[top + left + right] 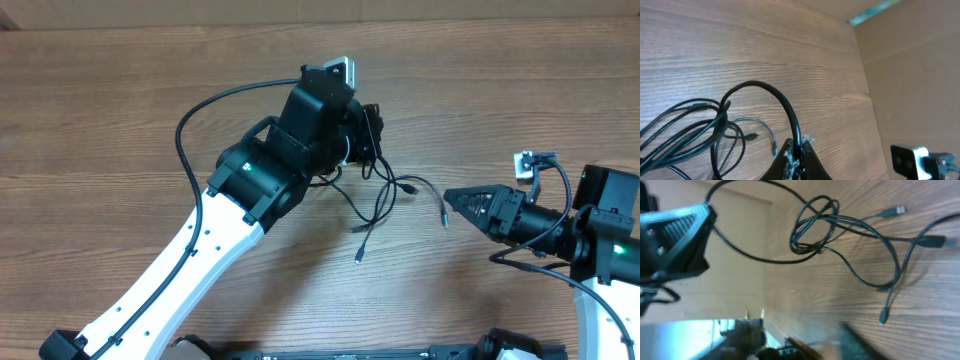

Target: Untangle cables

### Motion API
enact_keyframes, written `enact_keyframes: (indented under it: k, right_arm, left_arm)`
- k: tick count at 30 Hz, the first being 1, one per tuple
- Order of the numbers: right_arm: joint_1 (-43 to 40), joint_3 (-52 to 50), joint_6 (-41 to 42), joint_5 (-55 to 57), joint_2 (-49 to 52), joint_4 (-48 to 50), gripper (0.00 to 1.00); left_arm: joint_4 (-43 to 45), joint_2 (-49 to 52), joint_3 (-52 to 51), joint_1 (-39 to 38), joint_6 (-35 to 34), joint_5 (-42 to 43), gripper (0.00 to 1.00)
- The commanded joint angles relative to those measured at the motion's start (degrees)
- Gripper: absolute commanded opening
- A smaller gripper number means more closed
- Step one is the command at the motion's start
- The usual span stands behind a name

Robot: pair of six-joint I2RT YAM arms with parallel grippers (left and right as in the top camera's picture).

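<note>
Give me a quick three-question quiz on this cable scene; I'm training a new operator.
1. True or false: the left hand is clamped on a cable.
2. What do the cables rest on? A) a wooden table B) a metal tray C) a cloth
3. Short answer: are the cables separated or tangled?

Key: 1 true; 2 A; 3 tangled, with several loops bunched together.

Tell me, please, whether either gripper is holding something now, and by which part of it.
The left gripper pinches one of the cables on a bare stretch of cord, not at a plug. The right gripper is about half open, holding nothing.
</note>
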Motion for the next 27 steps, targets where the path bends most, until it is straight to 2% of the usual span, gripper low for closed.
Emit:
enact_keyframes:
  k: [1, 3, 5, 8, 10, 23, 24, 26, 27]
  right_arm:
    - [-0.42, 1.14, -0.52, 3.34, -0.2, 0.2, 0.74]
    - [-0.42, 1.14, -0.5, 5.22, -0.17, 0.2, 0.83]
    - [-0.42, 1.14, -0.55, 6.62, -0.17, 0.24, 0.89]
    - [-0.42, 1.14, -0.57, 9.94, -0.17, 0.24, 0.93]
    - [-0.42, 1.14, -0.55, 12.02, -0.17, 0.24, 0.94]
    - [-0.42, 1.14, 1.42, 8.46, -0.17, 0.22, 0.93]
    - [-0.42, 1.14, 1.51, 9.29, -0.17, 0.2, 0.91]
    - [-0.42, 1.14, 6.32, 12.28, -0.17, 0.02, 0.88]
    - [-0.42, 1.14, 13.9, 15.69, -0.17, -0.48, 0.88]
  left_arm:
    - [1.84, 0.33, 0.61, 0.07, 9.62, 8.17, 0.04]
    - [4.31, 0.33, 0.61, 0.07, 16.81, 15.26, 0.04]
    - [8.55, 0.33, 0.61, 0.07, 27.82, 27.56, 0.04]
    - [12.26, 0.33, 0.61, 0.07, 37.51, 39.15, 0.04]
    - [13.31, 0.33, 0.61, 0.07, 41.35, 43.43, 0.04]
    - [13.57, 0.33, 0.61, 0.07, 42.56, 47.52, 0.04]
    - [13.44, 0.33, 0.61, 0.09, 42.53, 47.34, 0.04]
    - [13.05, 0.33, 0.61, 0.2, 42.51, 47.1, 0.04]
    - [12.98, 0.33, 0.61, 0.17, 42.47, 45.9, 0.04]
